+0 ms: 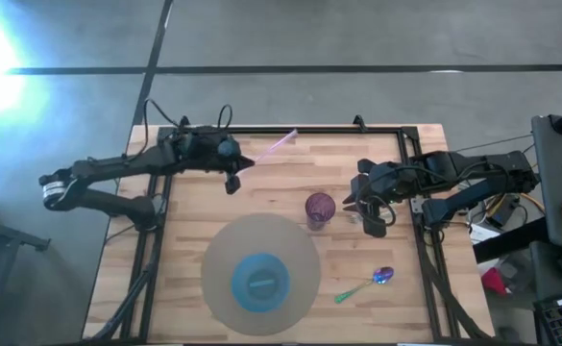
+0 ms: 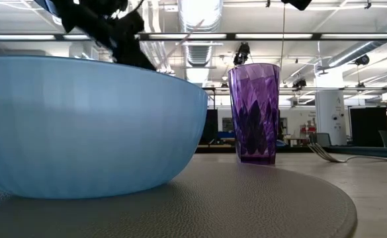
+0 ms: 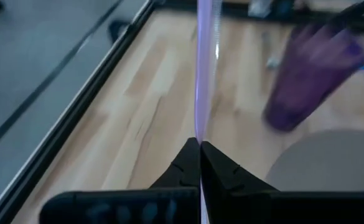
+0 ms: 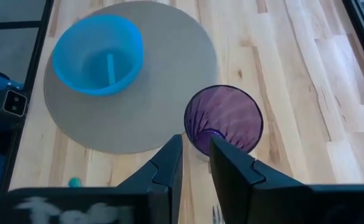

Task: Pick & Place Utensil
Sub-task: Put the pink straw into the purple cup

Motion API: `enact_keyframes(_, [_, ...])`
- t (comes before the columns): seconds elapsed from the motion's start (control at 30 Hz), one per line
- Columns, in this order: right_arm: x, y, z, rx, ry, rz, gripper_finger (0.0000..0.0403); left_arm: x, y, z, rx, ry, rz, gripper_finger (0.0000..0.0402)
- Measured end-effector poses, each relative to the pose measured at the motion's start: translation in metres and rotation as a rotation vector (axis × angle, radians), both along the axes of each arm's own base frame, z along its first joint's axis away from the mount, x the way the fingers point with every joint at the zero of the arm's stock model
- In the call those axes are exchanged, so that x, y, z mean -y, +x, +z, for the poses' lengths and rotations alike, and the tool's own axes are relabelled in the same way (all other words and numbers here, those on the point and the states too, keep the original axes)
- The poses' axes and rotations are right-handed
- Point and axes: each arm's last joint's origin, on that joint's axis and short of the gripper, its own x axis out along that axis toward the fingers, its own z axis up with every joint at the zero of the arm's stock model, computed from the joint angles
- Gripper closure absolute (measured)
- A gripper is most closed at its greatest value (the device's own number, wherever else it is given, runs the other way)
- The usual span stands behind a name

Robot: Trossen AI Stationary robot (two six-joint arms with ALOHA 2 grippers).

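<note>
Your left gripper (image 1: 245, 163) is clamped on a thin pink straw-like utensil (image 1: 276, 146), which slants up and away from the fingertips (image 3: 188, 163) over the far part of the wooden table (image 1: 261, 187) — well clear of the purple cup (image 1: 320, 208). Your right gripper (image 1: 353, 205) hovers to the right of that cup and well above its rim, its fingers (image 4: 169, 163) slightly parted with nothing between them. The cup stands at the edge of the round grey mat (image 1: 228, 252), which carries a blue bowl (image 1: 260, 282). A spoon (image 1: 365, 284) with a green handle lies on the table near the mat — apart from both grippers.
</note>
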Motion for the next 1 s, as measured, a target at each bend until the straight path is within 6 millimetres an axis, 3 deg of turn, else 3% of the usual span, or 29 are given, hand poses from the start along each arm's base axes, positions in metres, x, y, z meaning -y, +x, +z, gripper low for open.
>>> enact_keyframes(0.47, [-0.001,0.009,0.009,0.136,-0.077,0.082,0.0342,0.045,0.024,0.025,0.297,0.067,-0.194,0.0401])
enact_keyframes(1.0, [0.0,0.022,0.03,0.388,-0.173,0.04,0.0295,0.065,0.022,-0.001,0.509,0.05,-0.254,0.0401])
